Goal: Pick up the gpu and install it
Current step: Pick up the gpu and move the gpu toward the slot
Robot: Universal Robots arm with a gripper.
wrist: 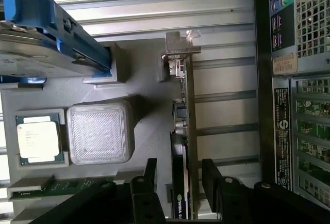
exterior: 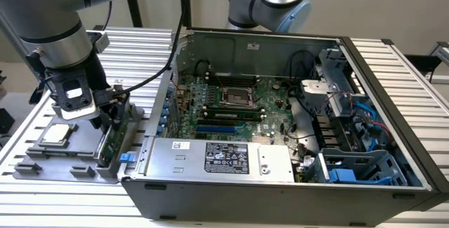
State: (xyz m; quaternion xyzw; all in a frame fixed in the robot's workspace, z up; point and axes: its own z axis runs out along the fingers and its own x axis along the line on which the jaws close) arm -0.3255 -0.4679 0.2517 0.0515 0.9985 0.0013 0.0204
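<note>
The gpu [wrist: 186, 105] stands on edge along the grey holder's [wrist: 149, 121] side nearest the computer case [wrist: 294, 105], directly below the unclenched gripper [wrist: 180, 171], whose jaws straddle the card's long axis without touching it.

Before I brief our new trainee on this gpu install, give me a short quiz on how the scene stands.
1. True or false: the gpu lies flat in the gray tray.
2. The gripper is: A) shut on the gpu; B) open, with one finger on each side of the gpu; C) open above the computer case.
3. Which small square silver part sits in a tray pocket near the gpu?

Key
1. False: it stands on edge in the tray.
2. B.
3. The CPU chip.
</note>
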